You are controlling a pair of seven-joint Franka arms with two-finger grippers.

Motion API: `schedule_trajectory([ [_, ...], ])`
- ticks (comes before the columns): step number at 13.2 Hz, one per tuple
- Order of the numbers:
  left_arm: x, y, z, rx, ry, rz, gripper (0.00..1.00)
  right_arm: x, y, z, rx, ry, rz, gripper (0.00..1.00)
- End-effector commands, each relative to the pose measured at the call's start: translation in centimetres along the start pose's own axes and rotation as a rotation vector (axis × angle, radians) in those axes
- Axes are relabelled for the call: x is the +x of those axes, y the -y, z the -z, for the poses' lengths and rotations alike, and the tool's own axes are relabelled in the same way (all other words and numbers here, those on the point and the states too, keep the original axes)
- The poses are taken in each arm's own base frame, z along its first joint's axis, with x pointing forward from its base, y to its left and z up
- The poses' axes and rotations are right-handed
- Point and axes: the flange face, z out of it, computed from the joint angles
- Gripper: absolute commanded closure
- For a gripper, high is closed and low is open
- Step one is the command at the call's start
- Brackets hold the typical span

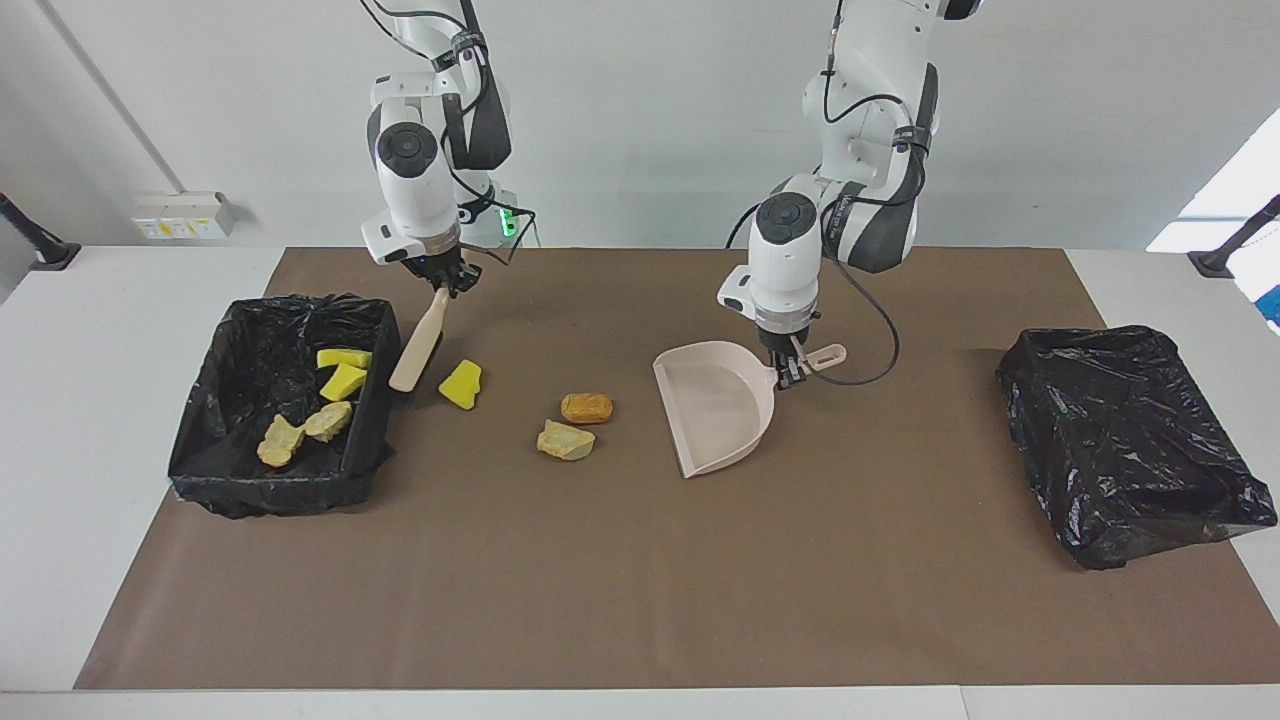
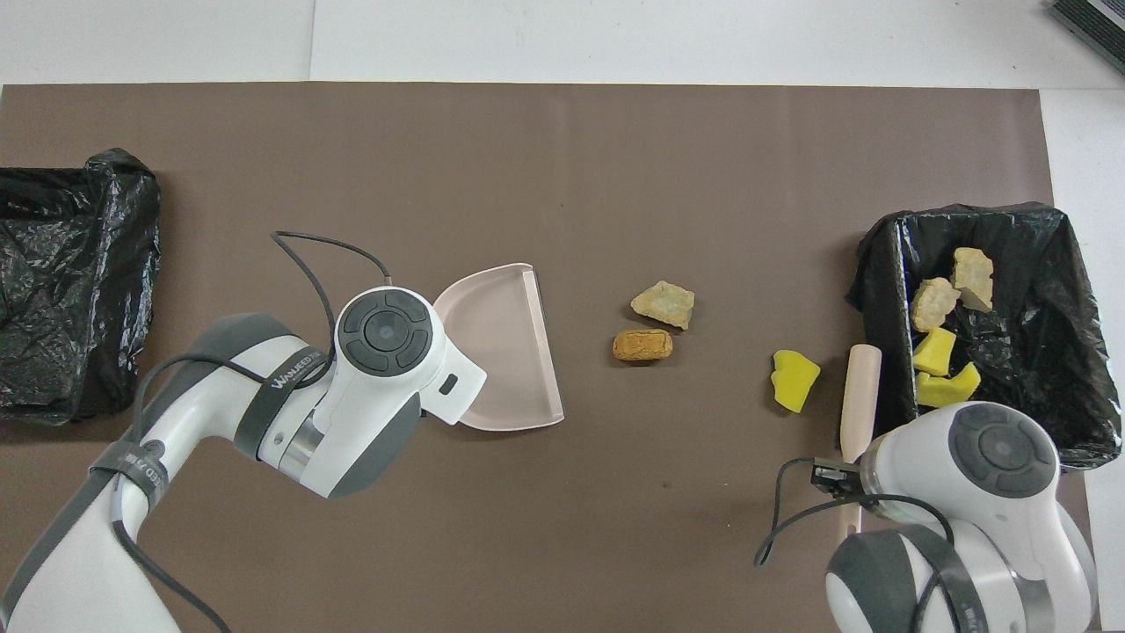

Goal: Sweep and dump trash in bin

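We count four scraps in the bin (image 1: 372, 330) at the right arm's end of the bench; three scraps (image 1: 566, 440) wait mid-bench. Right gripper (image 1: 443, 283) jaws pinch the brush (image 1: 418, 342), left gripper (image 1: 788, 370) jaws the dustpan (image 1: 715, 415).

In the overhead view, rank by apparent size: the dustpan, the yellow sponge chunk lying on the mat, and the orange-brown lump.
1. dustpan, clearly the largest, though it may be raised toward the camera.
2. and 3. yellow sponge chunk and orange-brown lump: they look much alike, so no ranking between them.
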Motion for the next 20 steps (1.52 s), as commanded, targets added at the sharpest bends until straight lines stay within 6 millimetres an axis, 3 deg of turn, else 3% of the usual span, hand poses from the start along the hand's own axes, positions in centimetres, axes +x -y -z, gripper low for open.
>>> schedule_trajectory([
  [1,-1.2,-0.6,0.0,0.023,0.004,-0.001,1.0,-0.9,2.5,-1.3,0.016,-0.01,-0.006,1.0],
  [4,-1.5,-0.4,-0.1,0.022,0.004,0.007,1.0,0.0,5.7,-3.1,0.064,-0.031,0.006,1.0],
  [6,-1.5,-0.3,-0.1,0.024,0.007,0.004,1.0,1.2,8.6,-1.4,0.081,-0.049,0.046,1.0],
  [10,-1.8,-0.4,-0.2,0.018,0.013,0.007,1.0,1.3,14.2,1.9,0.103,-0.068,0.226,1.0],
  [12,-2.0,-0.3,-0.4,0.017,0.013,0.011,1.0,2.1,15.5,3.1,0.132,-0.055,0.299,1.0],
  [17,-2.4,-0.1,-0.6,0.014,0.014,0.02,1.0,4.2,19.5,0.9,0.144,-0.036,0.327,1.0],
  [20,-2.5,-0.1,-0.6,0.014,0.014,0.021,1.0,3.5,23.8,1.2,0.183,-0.02,0.368,1.0],
])
